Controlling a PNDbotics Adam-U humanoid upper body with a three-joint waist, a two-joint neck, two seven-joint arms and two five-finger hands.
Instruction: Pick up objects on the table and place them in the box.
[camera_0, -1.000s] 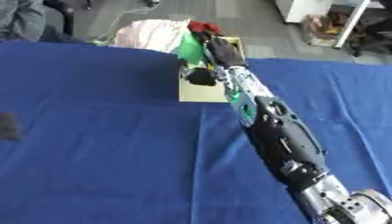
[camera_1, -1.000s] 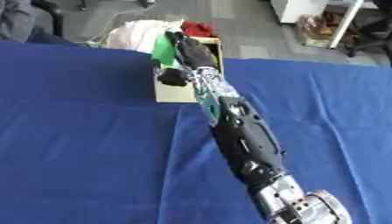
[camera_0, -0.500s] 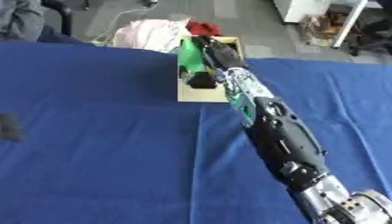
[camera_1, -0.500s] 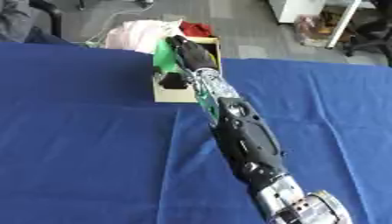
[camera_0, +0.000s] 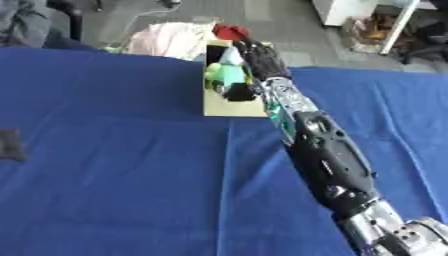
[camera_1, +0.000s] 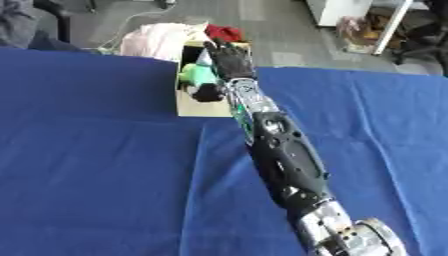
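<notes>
While extended over the box (camera_0: 234, 107), right hand (camera_0: 260, 56) hangs open, holding nothing.

light: even, bright, diffuse | shadows: faint | glare: none | focus: soft, blurry throughout

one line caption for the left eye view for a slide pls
Right hand reaches, fingers extended, over the tan cardboard box at the blue table's far edge; a light green object lies inside.
</notes>
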